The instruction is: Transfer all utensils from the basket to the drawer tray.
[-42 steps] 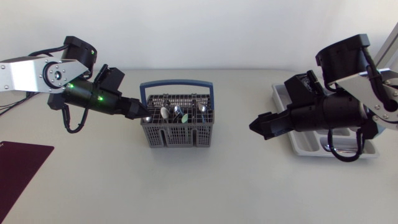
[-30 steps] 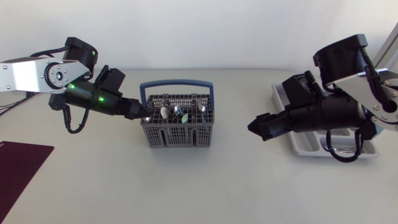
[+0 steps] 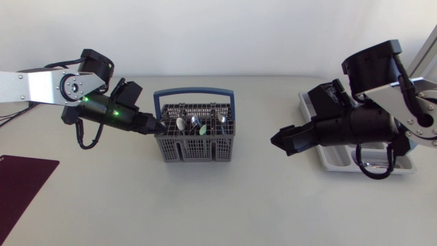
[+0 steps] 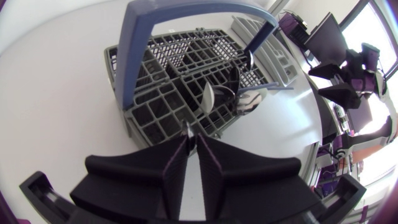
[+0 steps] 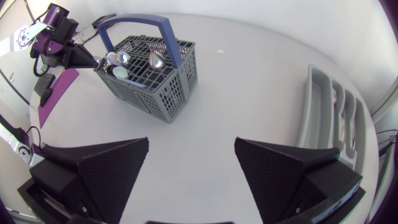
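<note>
Basket [image 3: 194,149] of spoons [image 3: 193,123] at mid-tabletop [image 3: 218,205], drawer tray [image 3: 404,164] off to the right beneath the right arm.
The left hand [image 3: 158,126] sits at the basket's left rim, its fingers clenched almost together on a slim metal utensil tip [image 4: 188,129] rising from an end cell. The right hand [image 3: 278,142] hangs released, fingers spread wide, over bare tabletop between basket and tray, touching neither.

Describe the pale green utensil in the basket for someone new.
At the middle of the table stands a grey mesh basket with a blue handle. Among the utensils standing in it, the pale green utensil has the only coloured, matte head; its neighbours are shiny metal spoons.
</note>
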You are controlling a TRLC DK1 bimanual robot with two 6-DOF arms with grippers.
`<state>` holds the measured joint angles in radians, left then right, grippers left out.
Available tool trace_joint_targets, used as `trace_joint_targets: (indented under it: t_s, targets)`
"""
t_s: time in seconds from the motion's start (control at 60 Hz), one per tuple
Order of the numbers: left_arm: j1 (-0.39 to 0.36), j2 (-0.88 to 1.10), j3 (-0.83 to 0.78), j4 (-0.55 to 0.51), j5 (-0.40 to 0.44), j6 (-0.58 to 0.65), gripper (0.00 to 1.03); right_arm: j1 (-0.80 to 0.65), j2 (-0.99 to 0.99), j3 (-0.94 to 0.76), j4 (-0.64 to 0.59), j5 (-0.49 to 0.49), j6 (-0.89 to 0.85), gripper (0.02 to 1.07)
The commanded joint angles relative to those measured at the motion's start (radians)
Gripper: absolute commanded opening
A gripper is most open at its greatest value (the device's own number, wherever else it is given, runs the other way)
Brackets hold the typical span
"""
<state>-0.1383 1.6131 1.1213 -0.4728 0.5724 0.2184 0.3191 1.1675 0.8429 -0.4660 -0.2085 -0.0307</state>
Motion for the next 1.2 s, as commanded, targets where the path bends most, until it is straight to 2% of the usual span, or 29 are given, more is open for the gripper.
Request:
trace_joint_targets:
  t_s: [0.0,0.367,0.633,0.733,0.983,1.183]
  targets:
    - [0.014,0.008,0.021,0.003,0.043,0.015,0.04,0.006,0.008,-0.034,0.013,0.008,-0.009,1.02]
    - [0.040,-0.033,0.012,0.005,0.130,0.007,0.04,0.011,-0.003,-0.048,0.017,0.008,-0.015,1.02]
    - [0.089,-0.173,0.017,0.017,0.150,-0.044,0.04,0.028,-0.026,-0.048,0.021,0.009,-0.032,1.02]
    - [0.108,-0.217,0.020,0.017,0.196,-0.071,0.04,0.032,-0.040,-0.048,0.024,0.011,-0.032,1.02]
    - [0.105,-0.329,-0.003,0.019,0.308,-0.134,0.04,0.040,-0.091,-0.057,0.050,0.014,-0.043,1.02]
    - [0.062,-0.421,-0.032,0.020,0.366,-0.146,0.04,0.074,-0.143,-0.064,0.046,0.017,-0.109,1.02]
